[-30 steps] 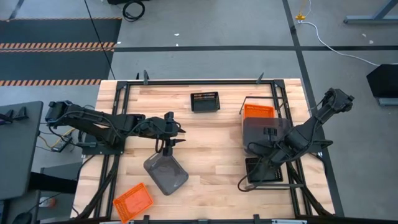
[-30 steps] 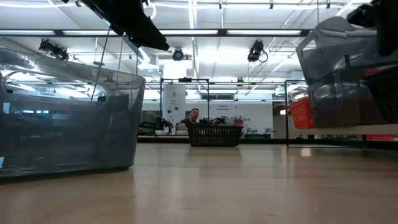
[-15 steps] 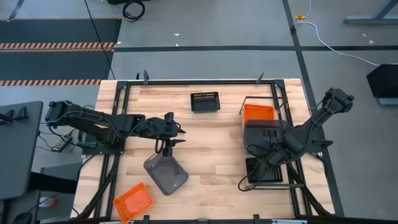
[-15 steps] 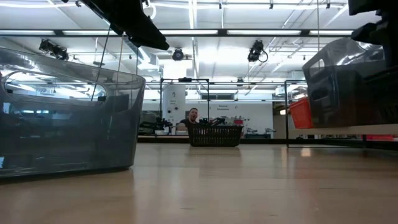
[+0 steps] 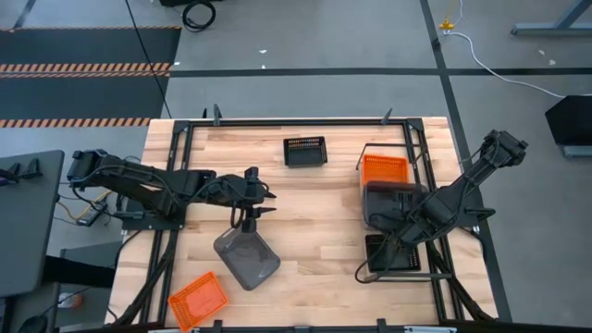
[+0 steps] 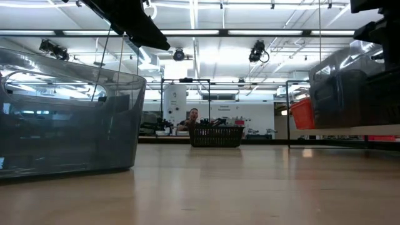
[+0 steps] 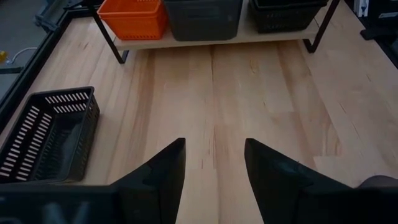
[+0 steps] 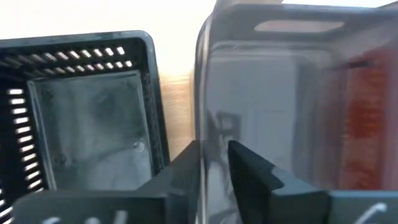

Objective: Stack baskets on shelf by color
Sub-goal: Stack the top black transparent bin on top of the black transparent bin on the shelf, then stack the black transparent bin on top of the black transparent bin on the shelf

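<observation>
The shelf (image 7: 273, 36) stands at the table's right, bearing an orange basket (image 5: 384, 168), a translucent grey basket (image 5: 390, 202) and a black slatted basket (image 5: 396, 253) in a row. My right gripper (image 8: 214, 152) points down at the grey basket's wall that faces the black one, open, one finger on each side of it. My left gripper (image 5: 248, 215) hangs open and empty over the table's middle left, above another grey basket (image 5: 247, 258) resting on its bottom. My right gripper straddles the grey basket's wall (image 8: 200, 118) from above, one finger (image 8: 249, 165) inside the basket and one (image 8: 185, 163) outside. A gap shows between the inner finger and the wall. Whether the outer finger touches the wall I cannot tell. The basket sits level on the shelf.
A black slatted basket (image 5: 304, 151) sits at the table's far middle, and an orange basket (image 5: 197, 298) lies askew at the near left corner. Bare wood stretches between the left gripper and the shelf. Dark frame rails (image 5: 176, 176) run along the table's edges.
My right gripper has gone down with the grey basket. The basket, held high and tilted a second ago, now sits level on the shelf between the orange and black baskets.
</observation>
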